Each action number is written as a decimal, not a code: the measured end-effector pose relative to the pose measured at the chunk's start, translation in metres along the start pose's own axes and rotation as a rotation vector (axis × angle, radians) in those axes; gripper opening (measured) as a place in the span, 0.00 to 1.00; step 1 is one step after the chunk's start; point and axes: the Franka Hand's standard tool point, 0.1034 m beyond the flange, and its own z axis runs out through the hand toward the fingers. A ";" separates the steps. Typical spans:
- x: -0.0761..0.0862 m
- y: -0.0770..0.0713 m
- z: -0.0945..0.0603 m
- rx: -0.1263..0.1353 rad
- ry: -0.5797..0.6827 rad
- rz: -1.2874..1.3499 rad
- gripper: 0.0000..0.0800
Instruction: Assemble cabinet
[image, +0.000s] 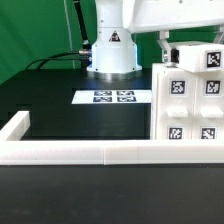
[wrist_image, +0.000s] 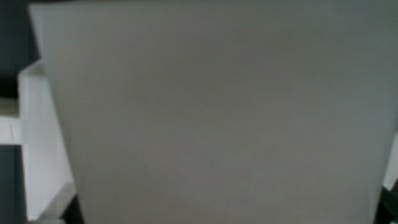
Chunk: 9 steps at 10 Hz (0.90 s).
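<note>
The cabinet (image: 190, 105) is a large white box with tagged drawer-like fronts. It stands at the exterior view's right, against the low white rail (image: 90, 152). A tagged white part (image: 197, 57) sits on top of it. My gripper (image: 168, 50) reaches down from above to the cabinet's upper left corner, with one finger (image: 163, 47) showing beside the top part. The wrist view is filled by a blurred pale panel surface (wrist_image: 214, 110) very close to the camera. My fingers just show there at the lower left and right edges, so I can tell that the jaws are not fully shut.
The marker board (image: 113, 97) lies flat on the black mat (image: 60, 105) in front of the arm's white base (image: 112, 52). The white rail runs along the near edge and turns up at the exterior view's left (image: 17, 127). A green backdrop stands behind.
</note>
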 end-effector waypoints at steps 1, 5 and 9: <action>0.000 0.000 0.000 -0.001 0.008 0.081 0.69; 0.000 0.000 0.000 -0.001 0.008 0.340 0.69; -0.001 -0.001 0.001 0.003 0.005 0.569 0.69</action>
